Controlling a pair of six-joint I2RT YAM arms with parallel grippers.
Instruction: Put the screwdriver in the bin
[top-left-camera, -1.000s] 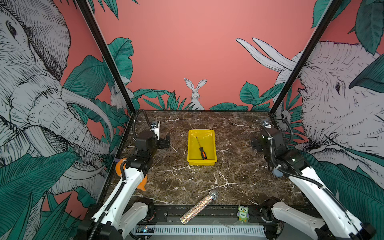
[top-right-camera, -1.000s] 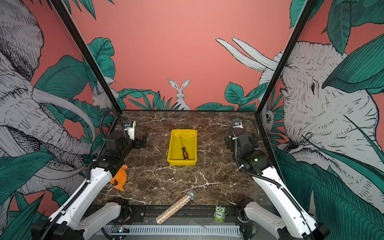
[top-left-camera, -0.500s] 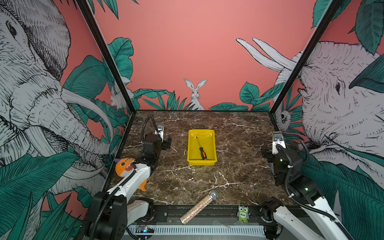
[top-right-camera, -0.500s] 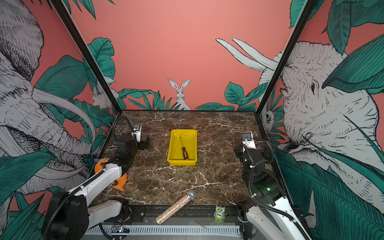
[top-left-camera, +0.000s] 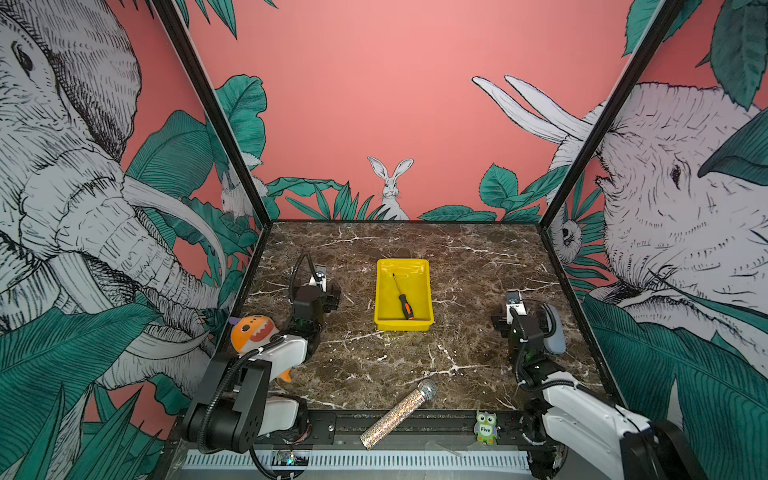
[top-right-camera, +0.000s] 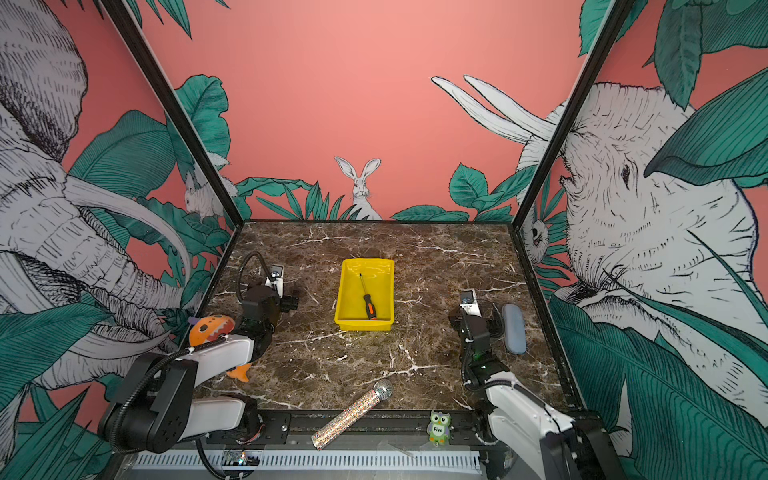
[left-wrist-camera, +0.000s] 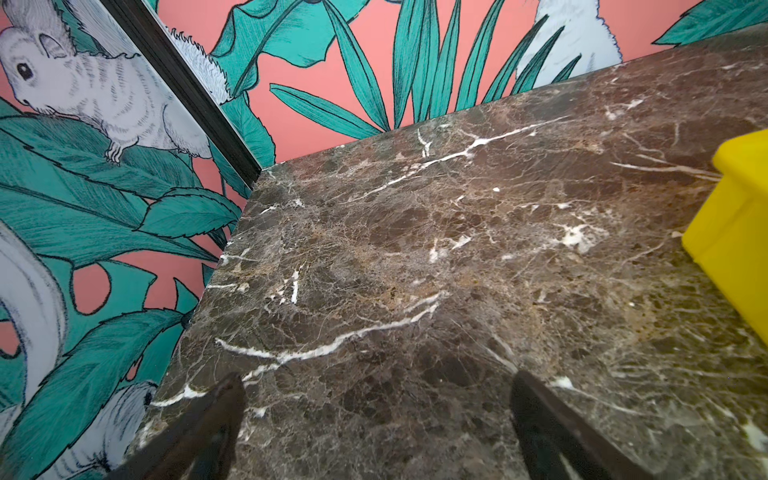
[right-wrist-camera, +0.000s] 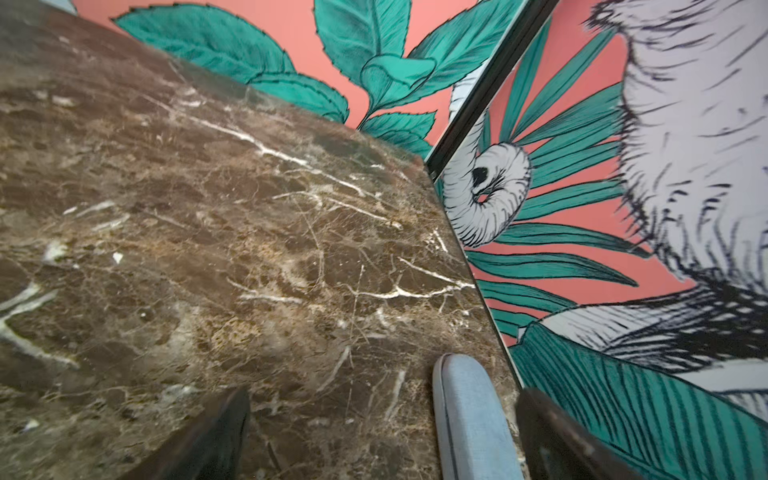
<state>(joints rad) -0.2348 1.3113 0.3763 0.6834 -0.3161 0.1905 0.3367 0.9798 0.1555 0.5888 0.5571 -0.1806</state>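
The screwdriver (top-left-camera: 402, 298) (top-right-camera: 367, 302), black-and-orange handle and thin dark shaft, lies inside the yellow bin (top-left-camera: 420, 279) (top-right-camera: 385, 282) at mid-table in both top views, handle toward the front wall. Nothing touches it. My left gripper (top-left-camera: 331, 298) (top-right-camera: 292, 301) sits low over the marble, left of the bin, and stands open and empty (left-wrist-camera: 376, 382); the bin's corner (left-wrist-camera: 739, 232) shows at the edge of the left wrist view. My right gripper (top-left-camera: 512, 322) (top-right-camera: 473, 319) is low near the right wall, open (right-wrist-camera: 384, 395), holding nothing.
A grey-blue case (top-left-camera: 555, 332) (right-wrist-camera: 469, 415) lies by the right wall, beside the right gripper's outer finger. An orange shark plush (top-left-camera: 253, 332) sits against the left arm. A glittery microphone (top-left-camera: 399, 415) and a green owl figure (top-left-camera: 485, 427) are at the front edge.
Both arms have come down lower, on either side of the bin. The screwdriver has stayed in the bin without moving.
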